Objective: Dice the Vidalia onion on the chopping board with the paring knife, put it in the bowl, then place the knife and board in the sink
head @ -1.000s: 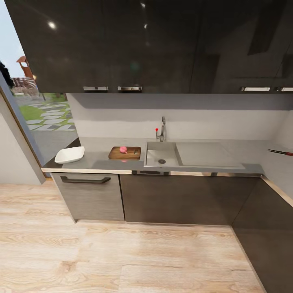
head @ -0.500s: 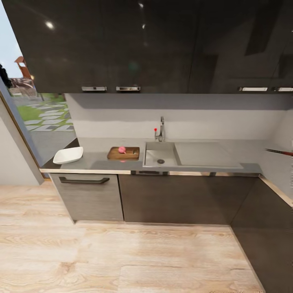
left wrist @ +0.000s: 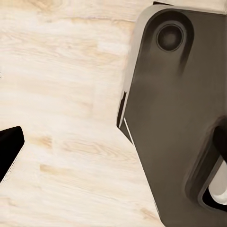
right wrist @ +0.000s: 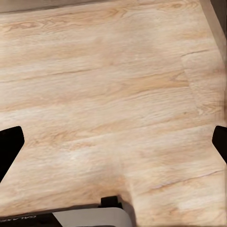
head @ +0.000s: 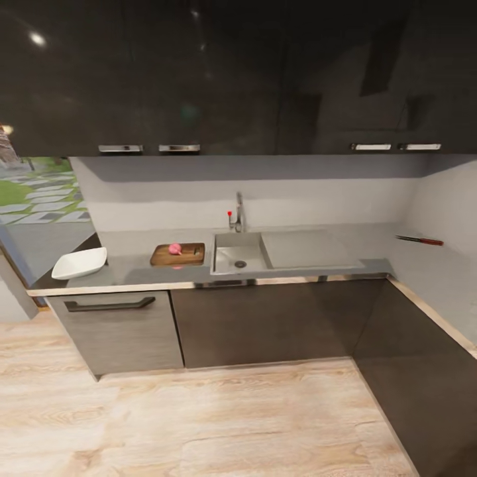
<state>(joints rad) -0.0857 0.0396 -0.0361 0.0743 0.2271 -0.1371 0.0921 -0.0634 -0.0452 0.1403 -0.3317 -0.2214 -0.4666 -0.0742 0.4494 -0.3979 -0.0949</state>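
Observation:
The pinkish Vidalia onion [head: 175,248] sits on the dark brown chopping board [head: 192,254], on the grey countertop [head: 136,271] just left of the sink [head: 229,254]. The white bowl [head: 79,263] stands at the countertop's left end. On the right-hand run of worktop, far from the board, lies the red-handled paring knife [head: 419,240]. My left gripper [left wrist: 113,144] hangs open over the wooden floor beside my own base. My right gripper [right wrist: 113,144] is also open above the floor, holding nothing.
A chrome tap [head: 237,213] rises behind the basin, and the drainboard [head: 305,248] lies to its right. Dark cabinets [head: 265,321] run below the worktop and turn a corner at the right. Wall cupboards hang above. Light wooden floor [head: 218,424] separates me from the counter.
The whole head view has shifted, so the counter's things sit further left in the picture and the knife shows fully. That is the camera moving. Nothing on the counter has moved.

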